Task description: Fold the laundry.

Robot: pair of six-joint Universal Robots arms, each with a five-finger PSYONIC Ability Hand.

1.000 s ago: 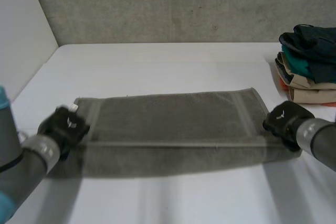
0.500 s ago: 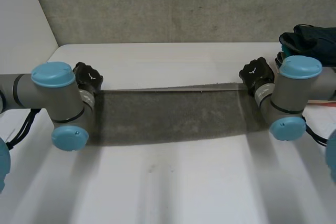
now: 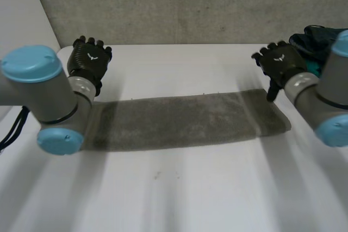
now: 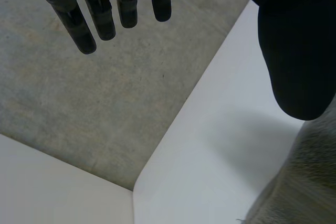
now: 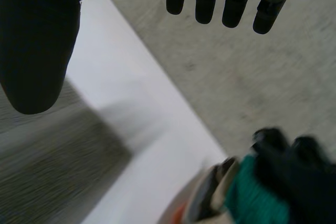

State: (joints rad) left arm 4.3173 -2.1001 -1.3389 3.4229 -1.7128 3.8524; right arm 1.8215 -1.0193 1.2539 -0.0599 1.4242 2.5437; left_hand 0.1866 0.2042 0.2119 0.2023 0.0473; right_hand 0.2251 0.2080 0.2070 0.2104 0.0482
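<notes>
The towel lies folded into 1 long strip. The left hand and right hand hover beyond its 2 far corners, fingers straight and empty, probably to leave the fold undisturbed.

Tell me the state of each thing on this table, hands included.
Towel: folded into a long strip, lying flat on the table.
Left hand: open, holding nothing.
Right hand: open, holding nothing.
Clothes pile: folded, stacked at the table's right side.
</notes>
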